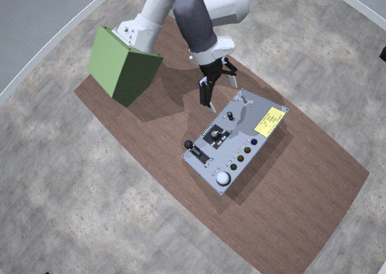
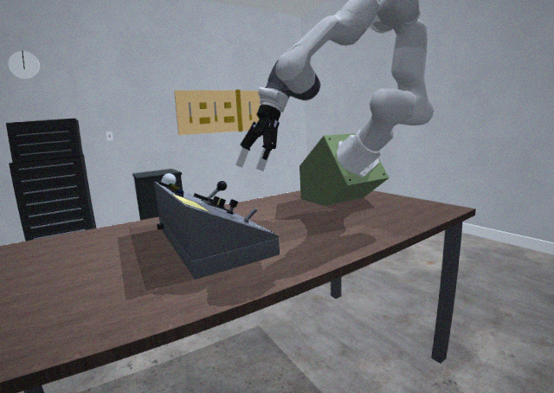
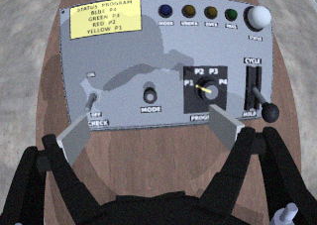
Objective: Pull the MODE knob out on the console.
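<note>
Gripper point(image 2: 251, 161) is wide apart and empty, hovering above the console's point(image 2: 215, 241) near edge. MODE knob point(image 3: 151, 94) sits low-centre on the panel, between the toggle point(image 3: 90, 101) and rotary selector point(image 3: 210, 90). Pull off-axis and you'll likely drag or tip the loose console; wide fingers could clip the neighbours.

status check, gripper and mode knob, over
Gripper open, empty, hovering above console. Mode knob untouched, not pulled. Toggle and dial flank it.
</note>
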`<action>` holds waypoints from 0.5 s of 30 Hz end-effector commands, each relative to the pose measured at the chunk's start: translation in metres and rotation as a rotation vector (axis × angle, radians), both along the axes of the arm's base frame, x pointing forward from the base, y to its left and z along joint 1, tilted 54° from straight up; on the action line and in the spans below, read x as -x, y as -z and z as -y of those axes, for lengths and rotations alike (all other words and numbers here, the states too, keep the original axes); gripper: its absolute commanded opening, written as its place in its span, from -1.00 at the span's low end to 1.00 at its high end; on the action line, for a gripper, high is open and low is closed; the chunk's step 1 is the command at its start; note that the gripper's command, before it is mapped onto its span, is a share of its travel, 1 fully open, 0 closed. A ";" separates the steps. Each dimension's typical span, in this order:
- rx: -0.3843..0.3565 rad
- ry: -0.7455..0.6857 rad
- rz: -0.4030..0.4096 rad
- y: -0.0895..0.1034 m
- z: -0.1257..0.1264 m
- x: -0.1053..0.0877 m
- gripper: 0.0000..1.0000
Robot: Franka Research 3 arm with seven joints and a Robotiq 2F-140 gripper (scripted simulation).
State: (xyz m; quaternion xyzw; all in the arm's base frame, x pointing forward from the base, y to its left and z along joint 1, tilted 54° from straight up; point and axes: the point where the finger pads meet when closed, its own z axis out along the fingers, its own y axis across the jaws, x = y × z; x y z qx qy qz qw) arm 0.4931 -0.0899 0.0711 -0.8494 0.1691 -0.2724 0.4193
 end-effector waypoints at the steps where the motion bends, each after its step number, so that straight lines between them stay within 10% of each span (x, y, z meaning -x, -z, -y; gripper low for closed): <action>1: -0.007 0.011 -0.010 0.001 0.002 0.000 1.00; 2: -0.007 0.011 -0.010 0.001 0.002 0.000 -0.12; 15: -0.007 0.011 -0.010 0.001 0.002 0.000 -0.12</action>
